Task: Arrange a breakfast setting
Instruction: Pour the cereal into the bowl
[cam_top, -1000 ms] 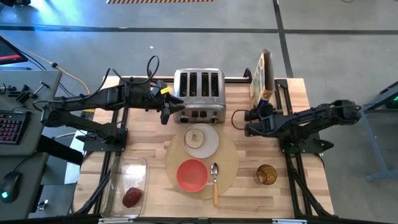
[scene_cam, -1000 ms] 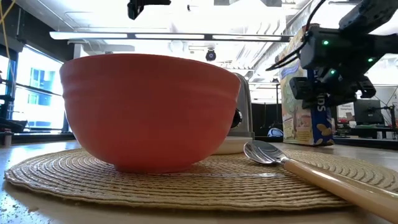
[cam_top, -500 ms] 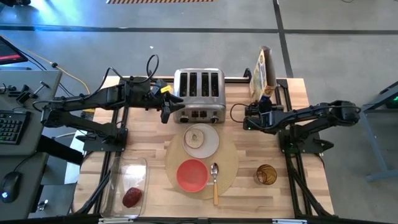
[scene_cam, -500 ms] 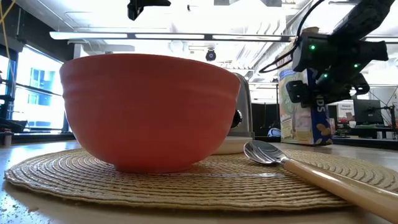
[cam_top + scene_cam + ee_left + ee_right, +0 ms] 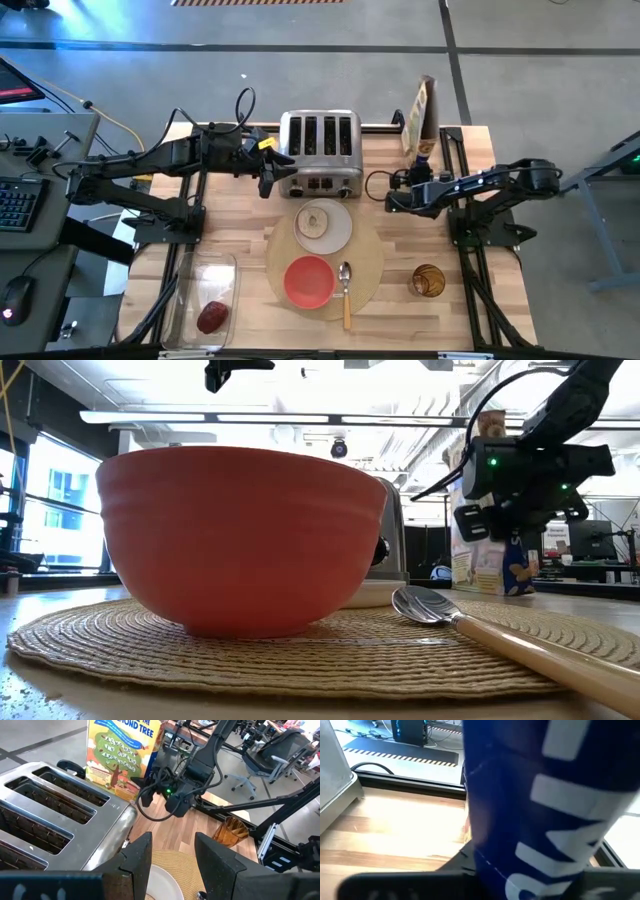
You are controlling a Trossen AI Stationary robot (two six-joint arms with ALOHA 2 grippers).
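A round tan placemat [image 5: 372,262] lies in the middle of the table. On it sit the red bowl [image 5: 308,280], the wooden-handled spoon [image 5: 346,292] and a small white plate [image 5: 341,230] carrying a bagel half [image 5: 316,220]. The dark red fruit [image 5: 212,317] lies inside the clear tub [image 5: 190,275] at the near left. My left gripper [image 5: 172,840] hangs open above the silver toaster's [image 5: 320,150] front left corner, holding nothing. My right gripper [image 5: 396,197] is closing on a cereal box [image 5: 424,115], whose blue side [image 5: 545,795] fills the right wrist view.
The toaster stands at the far middle and the cereal box upright at the far right. An amber glass [image 5: 427,281] stands at the near right, beside the placemat. Bare wood shows between the toaster and the right arm.
My right gripper has sunk lower at the cereal box, drifted a little toward the toaster side, and rolled at the wrist. The left arm has kept still.
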